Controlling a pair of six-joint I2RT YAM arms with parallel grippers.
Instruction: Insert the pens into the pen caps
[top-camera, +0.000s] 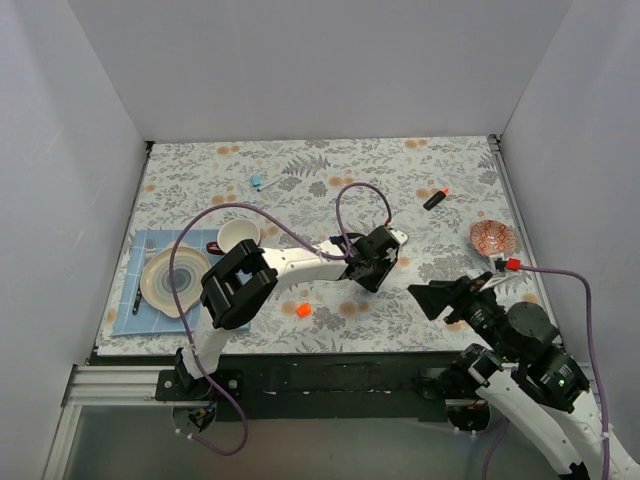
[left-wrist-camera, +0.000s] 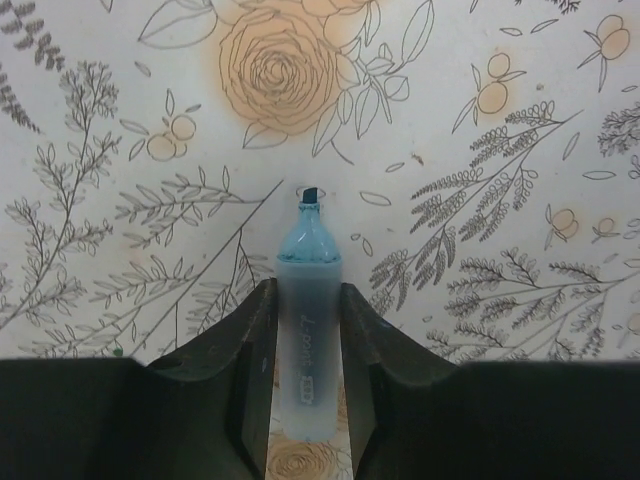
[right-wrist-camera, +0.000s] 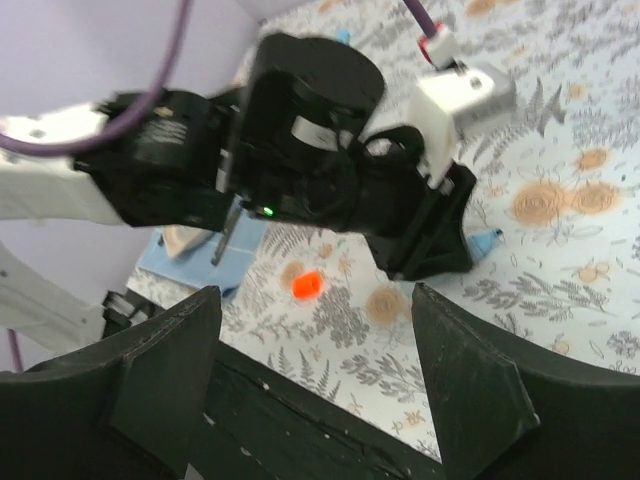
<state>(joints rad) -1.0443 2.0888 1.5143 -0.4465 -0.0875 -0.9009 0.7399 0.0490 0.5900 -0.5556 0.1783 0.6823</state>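
My left gripper is at the table's middle, its fingers shut on the barrel of the light blue pen. The pen's dark tip points away from the wrist, just above the floral cloth. That pen's tip also pokes out past the left gripper in the right wrist view. The black pen with an orange-red end lies at the back right. An orange pen cap lies near the front edge. A small blue pen cap lies at the back left. My right gripper hangs open and empty at the front right.
A white cup stands left of centre. A plate, a fork and a dark knife rest on a blue mat at the left. A patterned bowl sits at the right. White walls enclose the table.
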